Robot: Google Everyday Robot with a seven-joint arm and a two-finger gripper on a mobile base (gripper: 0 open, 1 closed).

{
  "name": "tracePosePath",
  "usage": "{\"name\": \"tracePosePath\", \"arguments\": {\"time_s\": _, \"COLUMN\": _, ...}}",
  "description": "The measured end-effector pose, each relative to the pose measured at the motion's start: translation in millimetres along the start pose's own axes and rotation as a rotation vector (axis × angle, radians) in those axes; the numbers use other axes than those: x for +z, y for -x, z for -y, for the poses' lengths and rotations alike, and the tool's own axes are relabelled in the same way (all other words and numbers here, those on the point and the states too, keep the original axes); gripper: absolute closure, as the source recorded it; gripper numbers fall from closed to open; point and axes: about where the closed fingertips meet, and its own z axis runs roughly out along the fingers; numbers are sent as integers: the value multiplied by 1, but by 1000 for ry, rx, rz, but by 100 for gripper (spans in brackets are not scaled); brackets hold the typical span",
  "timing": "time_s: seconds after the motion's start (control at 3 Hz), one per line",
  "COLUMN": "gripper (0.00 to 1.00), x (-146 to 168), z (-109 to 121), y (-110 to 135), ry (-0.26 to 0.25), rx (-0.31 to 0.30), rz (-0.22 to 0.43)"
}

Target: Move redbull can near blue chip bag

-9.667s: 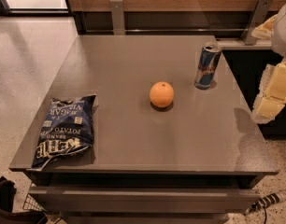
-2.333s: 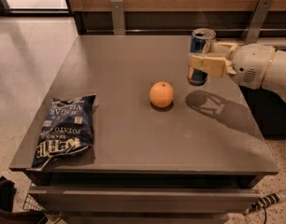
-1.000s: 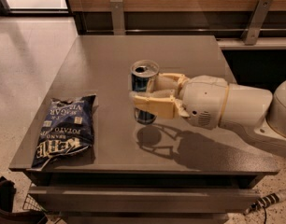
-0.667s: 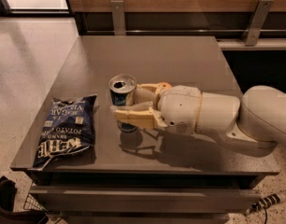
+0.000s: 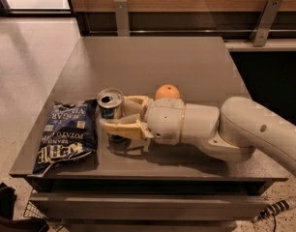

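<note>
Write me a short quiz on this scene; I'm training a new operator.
1. True or false: the tool is shut on the redbull can, right beside the blue chip bag.
2. What sits on the table behind the arm? A) orange B) cup C) sponge
3. Fill in: the can is held ____ (upright or tipped).
Key: 1 true; 2 A; 3 upright.

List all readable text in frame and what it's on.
"KETTLE": large white letters, upside down to the camera, on the blue chip bag.
"BRAND", "POTATO", "VINEGAR": smaller print on the same bag; the rest of its print is too blurred.
redbull can, held in the gripper beside the bag: nothing legible.
orange: no text.
</note>
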Motion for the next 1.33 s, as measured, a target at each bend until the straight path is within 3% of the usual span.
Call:
{"name": "tracePosePath", "arguments": {"time_s": 0.67, "gripper": 100, "x": 4, "z": 12, "y": -24, "ry": -13, "rx": 93, "rz": 16}}
{"name": "tracePosePath", "arguments": {"time_s": 1.33, "gripper": 53, "x": 4, "z": 12, "y": -20, "ry": -13, "rx": 93, "rz": 16}}
